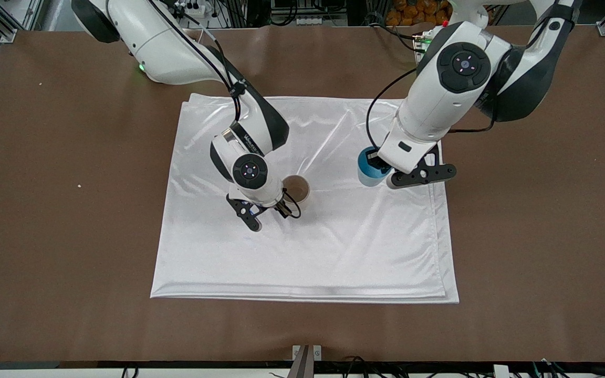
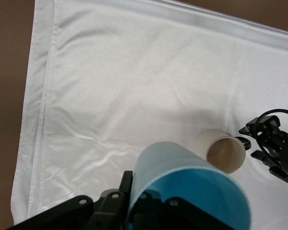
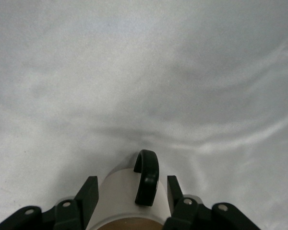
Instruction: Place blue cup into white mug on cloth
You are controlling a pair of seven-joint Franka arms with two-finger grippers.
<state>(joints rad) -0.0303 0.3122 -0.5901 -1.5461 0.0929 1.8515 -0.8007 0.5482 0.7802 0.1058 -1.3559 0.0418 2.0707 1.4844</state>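
The white mug stands upright on the cloth, near its middle. It also shows in the left wrist view. My right gripper is at the mug's handle side. In the right wrist view its fingers stand open, with the black handle between them. My left gripper is shut on the wall of the blue cup, one finger outside and one inside. It holds the cup tilted over the cloth at the left arm's end.
The brown table top surrounds the cloth. A broad stretch of wrinkled cloth lies between the cup and the mug, and more lies nearer the front camera than the mug.
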